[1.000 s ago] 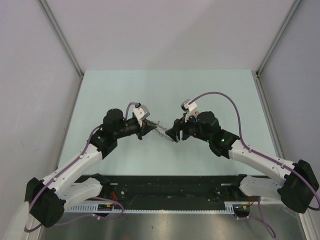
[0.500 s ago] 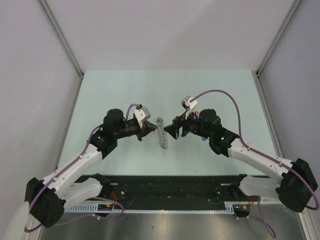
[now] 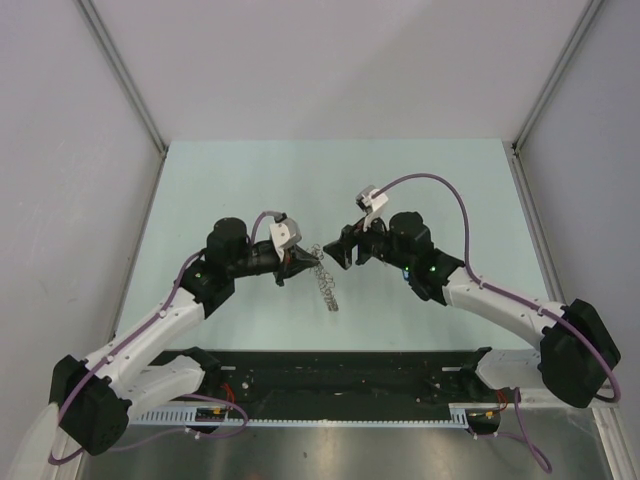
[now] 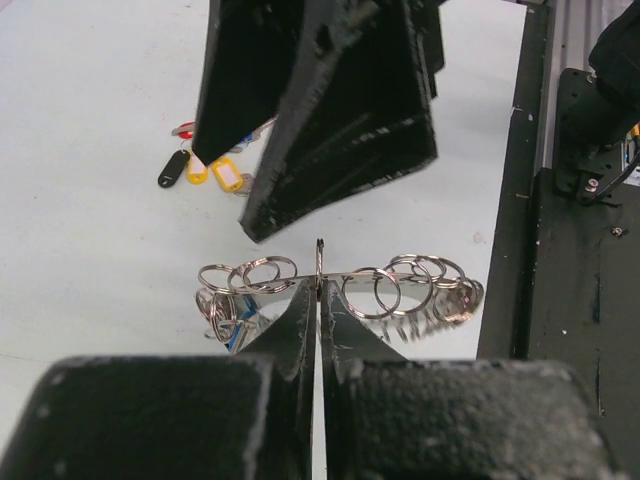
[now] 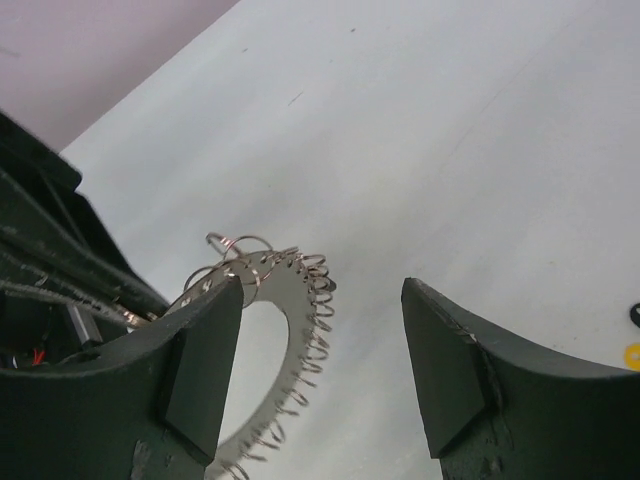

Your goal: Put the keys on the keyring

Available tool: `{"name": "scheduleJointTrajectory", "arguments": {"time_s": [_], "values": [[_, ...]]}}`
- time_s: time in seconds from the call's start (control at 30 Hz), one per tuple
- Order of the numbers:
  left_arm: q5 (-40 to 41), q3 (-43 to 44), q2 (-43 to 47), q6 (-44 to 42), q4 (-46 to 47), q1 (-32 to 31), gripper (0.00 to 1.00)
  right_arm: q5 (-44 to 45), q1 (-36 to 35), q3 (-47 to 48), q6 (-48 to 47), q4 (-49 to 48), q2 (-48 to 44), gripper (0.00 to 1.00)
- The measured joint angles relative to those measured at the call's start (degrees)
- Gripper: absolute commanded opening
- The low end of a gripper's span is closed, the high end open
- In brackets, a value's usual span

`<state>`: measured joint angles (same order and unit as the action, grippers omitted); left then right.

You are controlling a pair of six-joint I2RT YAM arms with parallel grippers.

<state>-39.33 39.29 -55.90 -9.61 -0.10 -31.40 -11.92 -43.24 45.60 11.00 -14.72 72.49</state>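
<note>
A thin pinch: the left fingers (image 4: 297, 325) are clenched on the rim of the keyring (image 3: 326, 282), and this springy ring, dangling mid-frame over the bench (image 3: 250, 180), could twist loose. The right fingers (image 5: 205, 350) gape empty just beside it, both arms reaching inward. The keys (image 4: 212, 172) lie on the bench, upper left of the left wrist view.

I see a pale green table (image 3: 250, 170) with grey walls (image 3: 330, 60) on three sides. Thin metal posts (image 3: 120, 70) run up the two back corners. Along the near edge lies a black board (image 3: 350, 375), then a shiny metal sheet (image 3: 350, 455).
</note>
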Motion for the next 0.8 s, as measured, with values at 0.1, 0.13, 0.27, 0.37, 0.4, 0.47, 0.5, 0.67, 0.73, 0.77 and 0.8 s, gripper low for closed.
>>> {"name": "scheduleJointTrajectory", "arguments": {"time_s": [0.1,0.13,0.27,0.37,0.4,0.47,0.5,0.67,0.73,0.77,0.8], "values": [[-0.17,0.00,0.11,-0.09,0.00,-0.04,0.00,2.91,0.96,0.28,1.62,-0.35,0.02,0.70],[-0.17,0.00,0.15,-0.09,0.00,-0.07,0.00,3.74,1.53,0.39,2.47,-0.26,0.02,0.70],[0.44,0.00,0.33,-0.13,-0.02,-0.07,0.00,5.62,3.65,0.55,3.82,1.36,-0.79,0.70],[2.71,0.00,0.52,-0.57,-0.13,-0.11,0.00,6.62,4.85,0.61,3.65,4.28,-2.43,0.69],[4.59,0.00,0.55,-0.94,-0.39,-0.11,0.01,6.84,5.18,0.63,3.50,5.62,-3.17,0.69],[7.85,0.02,0.52,-1.22,-0.98,-0.13,0.00,7.17,6.08,0.70,3.34,8.20,-4.42,0.67],[10.40,0.09,0.52,-1.49,-1.79,-0.20,0.00,7.19,6.71,0.87,3.34,10.10,-4.90,0.67],[19.26,1.05,0.31,-2.49,-7.04,-0.20,0.00,9.22,10.86,1.20,3.23,20.57,-4.79,0.66],[21.86,1.62,0.26,-2.45,-8.87,-0.20,0.00,10.03,11.87,1.22,2.99,24.50,-3.89,0.65],[23.28,2.51,0.04,-2.43,-10.80,-0.20,0.00,10.29,12.13,1.22,2.89,26.16,-3.23,0.64],[24.48,3.39,-0.22,-2.27,-12.15,-0.20,0.00,10.47,12.39,1.22,2.84,27.30,-2.64,0.64]]}}
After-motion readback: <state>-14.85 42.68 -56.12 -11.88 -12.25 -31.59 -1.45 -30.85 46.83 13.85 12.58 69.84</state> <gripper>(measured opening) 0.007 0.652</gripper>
